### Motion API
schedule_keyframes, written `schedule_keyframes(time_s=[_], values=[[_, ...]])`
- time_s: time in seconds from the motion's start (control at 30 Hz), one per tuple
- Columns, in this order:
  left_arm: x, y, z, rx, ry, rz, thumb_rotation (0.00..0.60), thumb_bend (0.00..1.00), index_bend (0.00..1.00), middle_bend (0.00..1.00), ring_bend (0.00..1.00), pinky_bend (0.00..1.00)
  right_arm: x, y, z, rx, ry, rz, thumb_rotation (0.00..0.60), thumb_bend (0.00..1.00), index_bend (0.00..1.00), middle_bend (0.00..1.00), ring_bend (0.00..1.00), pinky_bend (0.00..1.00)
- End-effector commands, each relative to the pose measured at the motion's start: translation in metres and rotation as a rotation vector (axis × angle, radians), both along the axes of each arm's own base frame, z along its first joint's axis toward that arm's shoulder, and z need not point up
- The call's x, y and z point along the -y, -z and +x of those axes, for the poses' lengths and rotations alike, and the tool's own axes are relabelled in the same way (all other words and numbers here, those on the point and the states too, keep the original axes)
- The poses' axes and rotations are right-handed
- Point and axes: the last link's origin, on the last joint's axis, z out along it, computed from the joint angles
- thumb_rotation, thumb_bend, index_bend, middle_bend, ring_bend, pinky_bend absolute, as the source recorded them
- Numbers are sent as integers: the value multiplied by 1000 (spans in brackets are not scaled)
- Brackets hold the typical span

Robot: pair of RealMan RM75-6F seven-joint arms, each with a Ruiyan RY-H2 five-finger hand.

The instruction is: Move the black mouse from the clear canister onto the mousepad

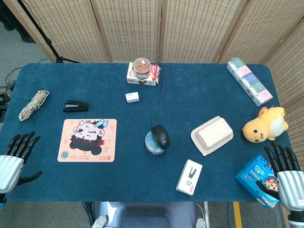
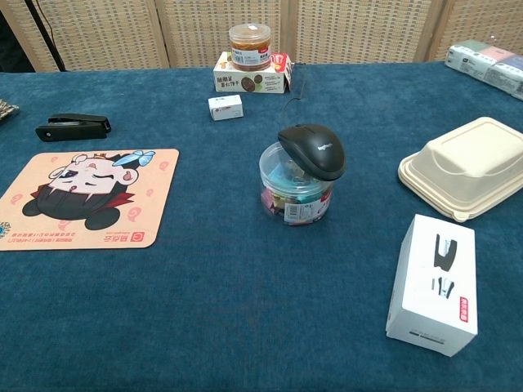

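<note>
The mouse (image 1: pixel 160 135) sits on the canister (image 1: pixel 154 143), well right of the left hand (image 1: pixel 13 159); the mousepad (image 1: pixel 88 140) lies between. Both hands, the right hand (image 1: pixel 286 176) too, are empty with fingers spread.

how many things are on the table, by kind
boxes: 5 (snack box, small white box, stapler box, pastel box, blue cookie box)
containers: 3 (clear canister, brown-lidded jar, takeout box)
desk items: 3 (black mouse, mousepad, black stapler)
others: 2 (rope, plush toy)
total: 13
</note>
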Motion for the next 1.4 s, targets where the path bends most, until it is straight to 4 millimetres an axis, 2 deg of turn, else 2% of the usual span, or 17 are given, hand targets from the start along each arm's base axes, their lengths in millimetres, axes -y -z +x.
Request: schedule_keyframes(time_s=[0.03, 0.13, 0.27, 0.47, 0.53, 0.83, 1.07, 1.17, 1.4], values=[[-41, 15, 24, -57, 197, -96, 600, 17, 0, 0, 0, 0, 3, 1, -2, -10, 11, 0, 600, 0, 0, 0, 0, 0], [-69, 26, 44, -74, 343, -138, 600, 19, 0, 0, 0, 0, 8, 3, -5, -18, 28, -3, 600, 0, 0, 0, 0, 0], [-95, 44, 74, -105, 481, -184, 600, 59, 0, 0, 0, 0, 13, 4, -9, -26, 50, -5, 600, 0, 0, 0, 0, 0], [-128, 71, 126, -199, 589, -212, 600, 108, 0, 0, 0, 0, 23, 5, -16, -33, 85, -11, 600, 0, 0, 0, 0, 0], [-136, 79, 139, -231, 611, -226, 600, 110, 0, 0, 0, 0, 25, 5, -17, -36, 88, -12, 600, 0, 0, 0, 0, 0], [-156, 120, 184, -336, 704, -251, 600, 114, 0, 0, 0, 3, 30, 0, -23, -35, 107, -32, 600, 0, 0, 0, 0, 0], [-167, 162, 226, -385, 759, -273, 600, 121, 0, 0, 0, 42, 33, -6, -29, -20, 131, -52, 600, 0, 0, 0, 0, 0], [-171, 175, 239, -389, 764, -296, 600, 123, 0, 0, 0, 80, 35, -7, -31, -19, 141, -55, 600, 0, 0, 0, 0, 0], [-174, 198, 260, -406, 776, -330, 600, 128, 0, 0, 0, 87, 38, -13, -36, -6, 164, -76, 600, 0, 0, 0, 0, 0]])
